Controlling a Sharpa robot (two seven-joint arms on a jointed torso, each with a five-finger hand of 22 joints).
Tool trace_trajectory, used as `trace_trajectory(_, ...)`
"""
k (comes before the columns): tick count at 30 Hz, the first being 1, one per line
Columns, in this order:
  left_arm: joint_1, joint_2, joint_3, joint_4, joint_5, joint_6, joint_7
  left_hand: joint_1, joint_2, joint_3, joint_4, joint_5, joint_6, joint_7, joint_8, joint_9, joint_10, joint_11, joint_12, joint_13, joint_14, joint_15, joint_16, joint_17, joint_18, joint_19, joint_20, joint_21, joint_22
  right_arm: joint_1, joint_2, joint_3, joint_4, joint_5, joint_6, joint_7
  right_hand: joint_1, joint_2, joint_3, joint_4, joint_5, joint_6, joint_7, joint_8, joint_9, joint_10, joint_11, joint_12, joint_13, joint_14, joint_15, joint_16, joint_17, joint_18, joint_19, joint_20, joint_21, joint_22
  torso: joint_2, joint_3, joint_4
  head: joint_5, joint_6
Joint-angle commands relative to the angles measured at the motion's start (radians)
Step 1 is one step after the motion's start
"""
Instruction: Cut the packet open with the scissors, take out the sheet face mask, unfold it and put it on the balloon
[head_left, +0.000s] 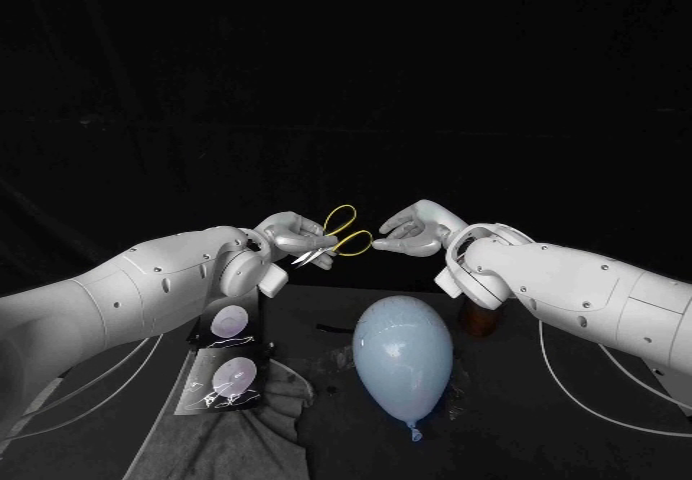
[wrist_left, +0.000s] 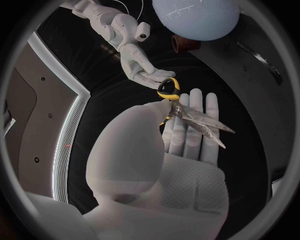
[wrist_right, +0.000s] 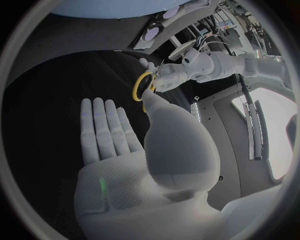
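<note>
Above the tabletop's (head_left: 519, 420) far edge: my left hand (wrist_left: 175, 170) pinches the scissors (wrist_left: 200, 120) near the pivot; my right hand (wrist_right: 125, 160), fingers apart, holds nothing, thumb at a yellow loop.

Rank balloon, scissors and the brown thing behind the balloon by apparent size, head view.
1. balloon, clearly largest.
2. scissors.
3. brown thing, partly hidden.

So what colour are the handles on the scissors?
Yellow. The scissors have yellow loop handles, clearest in the left wrist view.
</note>
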Motion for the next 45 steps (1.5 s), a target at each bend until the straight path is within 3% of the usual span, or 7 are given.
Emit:
trace_trajectory(1,-0.001,0.004,0.001,-0.001,0.022,-0.041,0.045,0.001,0.012,0.038,-0.03,0.003,-0.003,0.005,0.003,0.001,0.015,-0.01,0.006,0.0,-0.003,-0.001,-0.003,0.001,0.015,-0.008,0.001,0.007,0.001,0.001,-0.004,0.001,0.013,0.108,0.032,0.014,0.001,0.011,-0.015,0.004,0.001,-0.009,0.045,0.0,-0.003,-0.006,0.002,-0.004,-0.001,-0.008,0.001,-0.005,-0.007,0.011,-0.009,0.004,-0.009,-0.005,-0.001,0.0009,-0.001,0.001,-0.002)
trace_trajectory(25,-0.005,-0.003,0.001,0.041,0.016,-0.068,0.061,-0.001,0.012,0.039,-0.031,0.003,-0.003,0.005,0.004,0.003,0.014,-0.009,0.006,0.0,-0.004,-0.001,-0.003,0.002,0.015,-0.011,0.002,0.007,0.002,-0.002,0.045,-0.003,-0.03,0.087,0.049,0.016,0.031,0.047,-0.041,0.001,0.0,-0.02,0.054,-0.002,-0.018,-0.029,0.011,-0.006,-0.001,-0.02,0.008,-0.018,-0.035,0.022,-0.019,0.02,-0.027,-0.018,-0.001,0.0,0.0008,-0.002,-0.002)
trace_trajectory(31,-0.005,-0.007,0.001,0.053,0.02,-0.064,0.065,-0.001,0.012,0.039,-0.032,0.003,-0.003,0.005,0.004,0.004,0.014,-0.009,0.006,0.0,-0.004,-0.001,-0.004,0.002,0.015,-0.011,0.002,0.007,0.002,-0.002,0.05,-0.003,-0.025,0.08,0.048,0.02,0.062,0.075,-0.031,-0.014,-0.005,-0.015,0.051,0.003,-0.022,-0.025,0.008,-0.003,0.0,-0.012,0.006,-0.015,-0.044,0.027,-0.014,0.023,-0.03,-0.022,-0.001,0.0006,0.0001,-0.002,-0.005)
trace_trajectory(34,-0.005,-0.006,0.002,0.057,0.02,-0.059,0.065,-0.001,0.012,0.039,-0.032,0.003,-0.003,0.005,0.004,0.004,0.014,-0.009,0.006,0.0,-0.004,-0.001,-0.004,0.002,0.015,-0.011,0.002,0.007,0.002,-0.002,0.049,-0.003,-0.021,0.091,0.03,0.037,0.104,0.113,0.005,-0.033,-0.005,0.036,0.019,0.032,-0.016,0.018,-0.019,0.011,0.004,0.047,-0.016,0.017,-0.038,0.037,0.002,0.017,-0.025,-0.021,-0.001,0.0009,-0.0002,-0.001,-0.005)
trace_trajectory(35,-0.005,-0.006,0.002,0.057,0.018,-0.057,0.064,-0.001,0.012,0.039,-0.032,0.003,-0.003,0.005,0.004,0.004,0.014,-0.009,0.006,0.0,-0.004,-0.001,-0.004,0.003,0.015,-0.012,0.002,0.007,0.002,-0.002,0.049,-0.003,-0.019,0.099,0.018,0.046,0.125,0.146,0.043,-0.036,-0.006,0.066,0.002,0.047,-0.013,0.06,-0.037,0.024,0.005,0.091,-0.033,0.04,-0.031,0.04,0.02,0.007,-0.017,-0.018,-0.002,0.0012,-0.0005,-0.001,-0.005)
trace_trajectory(37,-0.005,-0.005,0.002,0.058,0.009,-0.055,0.064,-0.002,0.012,0.039,-0.032,0.003,-0.004,0.005,0.004,0.004,0.014,-0.009,0.006,0.0,-0.005,-0.001,-0.004,0.003,0.015,-0.012,0.002,0.007,0.002,-0.002,0.047,-0.003,-0.015,0.114,-0.012,0.066,0.161,0.172,0.132,-0.051,-0.003,0.117,-0.027,0.075,-0.006,0.134,-0.068,0.039,0.005,0.152,-0.06,0.071,-0.02,0.04,0.048,-0.016,-0.002,-0.011,-0.002,0.0016,-0.0008,-0.001,-0.005)
trace_trajectory(45,-0.005,-0.005,0.001,0.063,-0.024,-0.054,0.07,-0.004,0.012,0.041,-0.036,0.003,-0.008,0.005,0.003,0.008,0.009,-0.008,0.005,0.0,-0.009,0.001,-0.007,0.004,0.014,-0.018,0.004,0.007,0.002,-0.002,0.046,-0.003,-0.006,0.153,-0.071,0.088,0.128,0.141,0.323,-0.136,-0.006,0.187,-0.067,0.139,0.047,0.287,-0.113,0.039,0.016,0.249,-0.101,0.108,0.019,0.035,0.097,-0.059,0.069,0.039,-0.002,0.0023,-0.0006,-0.002,-0.006)
